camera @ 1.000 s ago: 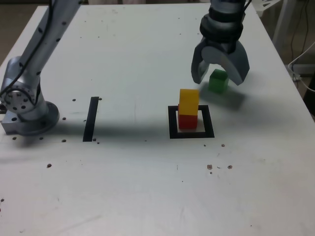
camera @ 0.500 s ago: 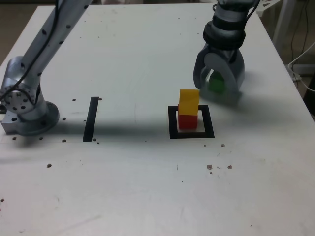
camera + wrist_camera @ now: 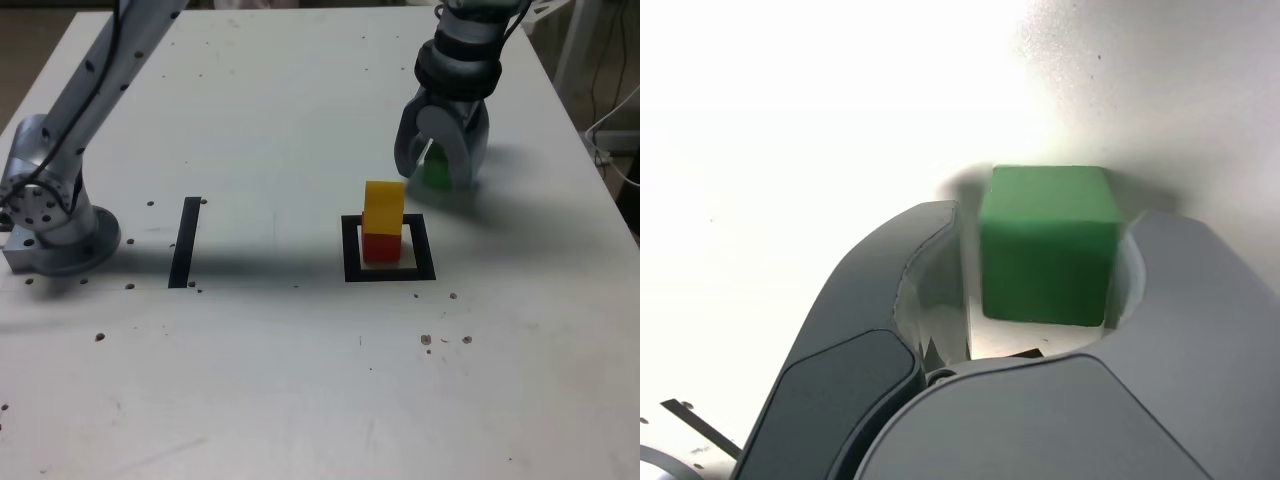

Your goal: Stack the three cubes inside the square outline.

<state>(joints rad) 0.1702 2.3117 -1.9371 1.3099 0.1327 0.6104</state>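
Note:
In the exterior view my gripper [image 3: 440, 178] stands low on the table behind and to the right of the square outline [image 3: 350, 250], its two fingers drawn in around the green cube [image 3: 437, 172]. The wrist view shows the green cube [image 3: 1045, 245] filling the space between the grey fingers [image 3: 890, 290], resting on the white tabletop. Inside the outline the yellow cube [image 3: 384, 207] sits on top of the red cube [image 3: 381, 247], a little askew.
A straight black strip [image 3: 185, 242] is marked on the table at the exterior view's left. The arm's base [image 3: 50, 220] stands at the far left edge. Small dark specks dot the table's front.
The gripper has come down over the green cube and its wide-open jaws have closed in on the cube's sides. The yellow-on-red stack has not moved.

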